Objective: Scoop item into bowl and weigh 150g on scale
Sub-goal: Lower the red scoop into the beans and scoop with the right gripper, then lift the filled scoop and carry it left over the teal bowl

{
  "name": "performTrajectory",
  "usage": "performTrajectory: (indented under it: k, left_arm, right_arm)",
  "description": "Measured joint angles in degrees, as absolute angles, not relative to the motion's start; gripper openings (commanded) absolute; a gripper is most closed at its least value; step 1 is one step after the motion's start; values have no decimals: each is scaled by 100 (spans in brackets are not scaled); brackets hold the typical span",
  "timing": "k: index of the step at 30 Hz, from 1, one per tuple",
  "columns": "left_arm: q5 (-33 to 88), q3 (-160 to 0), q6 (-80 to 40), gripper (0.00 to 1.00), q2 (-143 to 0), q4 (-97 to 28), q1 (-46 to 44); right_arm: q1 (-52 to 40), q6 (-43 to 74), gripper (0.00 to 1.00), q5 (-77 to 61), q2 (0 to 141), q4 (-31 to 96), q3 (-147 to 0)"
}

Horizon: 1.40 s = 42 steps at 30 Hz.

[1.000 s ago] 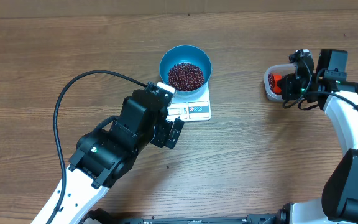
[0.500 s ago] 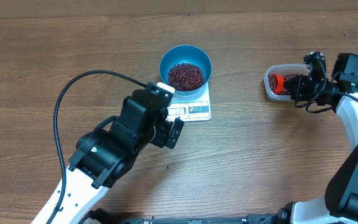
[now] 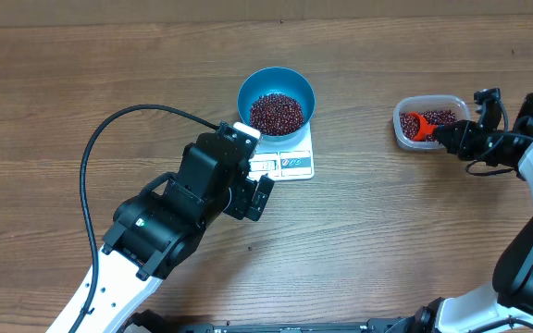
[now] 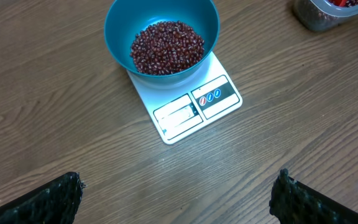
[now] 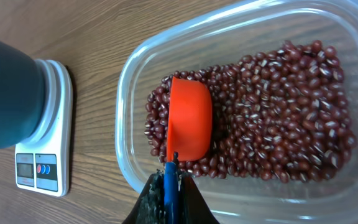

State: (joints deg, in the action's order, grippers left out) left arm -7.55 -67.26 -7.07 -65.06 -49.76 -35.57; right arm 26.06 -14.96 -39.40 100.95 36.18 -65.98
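1. The blue bowl (image 4: 115, 30) sits on the white scale (image 4: 179, 116). It covers the far part of the platform and leaves the display window and the label panel uncovered along the near edge.
2. A heap of dark red-brown beans (image 4: 166, 46) fills the bottom of the bowl, with bare blue wall standing all around above the heap.
3. The digits in the display are too small to read in any view.
4. A clear plastic tub (image 5: 131, 152) stands on the wooden table (image 3: 63, 74), well apart from the scale and off to its right in the overhead view.
5. The tub holds a loose layer of the same beans (image 5: 278, 118) – thick toward its right side in the right wrist view, thinner near its left wall.
6. An orange scoop (image 5: 190, 118) lies inside the tub with its cup down among the beans. Beans press against its edges, and the face that shows is plain orange.
7. The right gripper (image 5: 168, 190) is clenched on the scoop's dark blue handle (image 5: 169, 169), at the tub's near rim.
8. The left gripper (image 4: 176, 202) hangs over the table just in front of the scale. Its jaws are spread wide, with one black finger in each lower corner of the left wrist view, and they grasp nothing.
9. A black cable (image 3: 109, 129) loops from the left arm across the table.
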Motion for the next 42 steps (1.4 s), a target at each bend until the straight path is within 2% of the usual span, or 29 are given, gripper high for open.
performTrajectory:
  k: [16,34,42]
  left_arm:
    - [-757,-6726,-707,100,-6506,-4974,-3557]
    - [-757,-6726,-707,100,-6506,-4974,-3557]
    - [-755,-6726,-707,100,-6506,-4974,-3557]
  right_arm:
    - [3562,-1330,4,-5116,10165,3645,-6598]
    - [3592,-1310,4,-6364,10165,3516,-6598]
    - [3573,-1236,4,-7553,10165,3520,-6598]
